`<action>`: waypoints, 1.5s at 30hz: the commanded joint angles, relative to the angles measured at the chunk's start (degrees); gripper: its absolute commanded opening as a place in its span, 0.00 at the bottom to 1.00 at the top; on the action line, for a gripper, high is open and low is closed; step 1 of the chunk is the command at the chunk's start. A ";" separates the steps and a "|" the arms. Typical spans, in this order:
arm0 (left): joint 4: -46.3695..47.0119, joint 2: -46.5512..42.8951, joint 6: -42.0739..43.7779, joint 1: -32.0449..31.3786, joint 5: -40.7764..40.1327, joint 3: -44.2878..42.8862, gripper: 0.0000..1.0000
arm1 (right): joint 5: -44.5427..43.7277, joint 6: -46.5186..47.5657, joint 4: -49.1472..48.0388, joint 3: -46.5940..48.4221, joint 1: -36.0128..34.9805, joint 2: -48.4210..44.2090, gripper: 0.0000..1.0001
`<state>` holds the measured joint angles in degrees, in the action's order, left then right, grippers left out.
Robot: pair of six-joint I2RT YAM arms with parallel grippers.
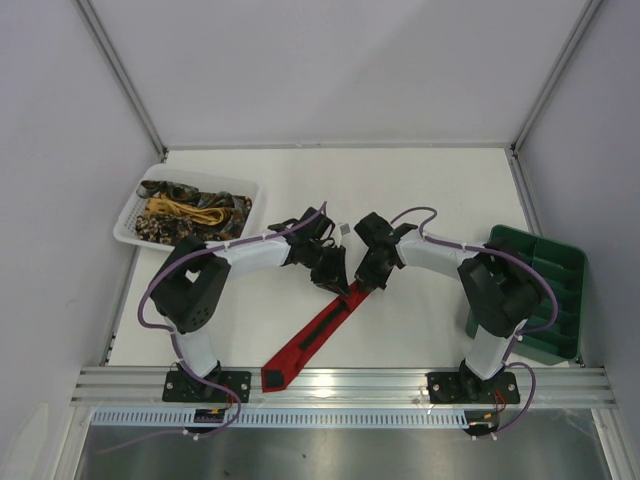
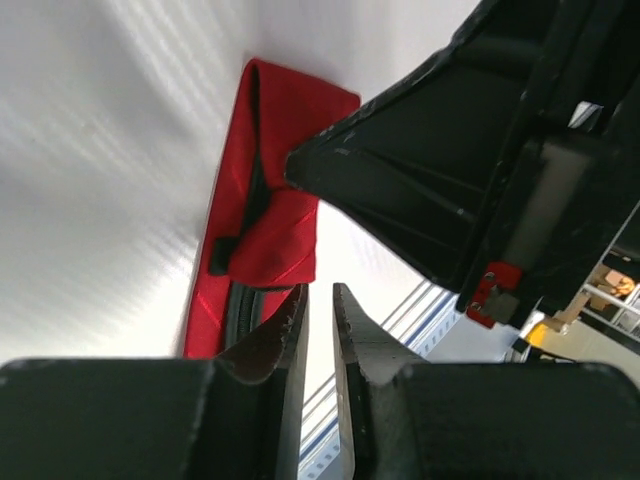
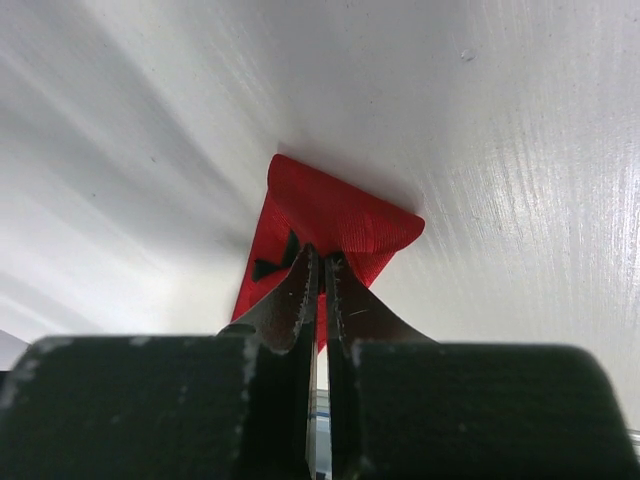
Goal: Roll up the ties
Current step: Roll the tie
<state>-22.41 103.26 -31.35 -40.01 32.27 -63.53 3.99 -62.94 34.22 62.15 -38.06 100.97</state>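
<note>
A white table [image 1: 300, 190] carries a red tie [image 1: 310, 340] laid diagonally, its broad pointed end at the near edge and its far end folded over near the middle. A white mesh basket [image 1: 128, 226] of brown-gold and yellow ties [image 1: 190, 210] sits at the far left corner; a green compartment tray [image 1: 560, 270] rests along the right edge, overhanging it.

White mesh basket [image 1: 128, 222] at the far-left corner of the white bench [image 1: 420, 180]. Green compartment tray [image 1: 560, 262] overhanging its right edge.
</note>
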 commanded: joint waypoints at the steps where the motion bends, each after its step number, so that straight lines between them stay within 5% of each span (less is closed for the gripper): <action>1: 3.87 1.32 -2.83 -0.33 2.62 -0.46 0.19 | 0.49 0.71 -0.82 -0.36 0.53 -0.42 0.01; 15: 5.54 4.22 -2.84 -0.33 0.07 2.00 0.15 | 4.97 4.84 -2.40 -1.68 2.90 -2.00 0.13; 24: 5.54 5.98 -2.05 -0.24 -2.04 2.44 0.13 | 11.55 14.06 -2.93 -1.42 4.93 -5.86 0.43; 31: 4.40 7.39 -1.52 -0.33 -2.57 1.04 0.13 | 19.74 31.63 -6.18 -4.22 8.70 -13.16 0.71; 37: 4.13 8.27 -1.43 -0.16 -3.09 0.51 0.13 | 34.93 38.15 -22.85 -11.78 17.32 -11.50 0.75; 45: 3.69 9.50 -1.08 0.37 -3.18 -0.02 0.13 | 41.17 39.04 -39.63 -18.01 20.40 -4.29 0.74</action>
<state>-17.06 109.36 -33.67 -39.92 35.31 -63.51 38.59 -25.28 6.55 46.13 -19.05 94.89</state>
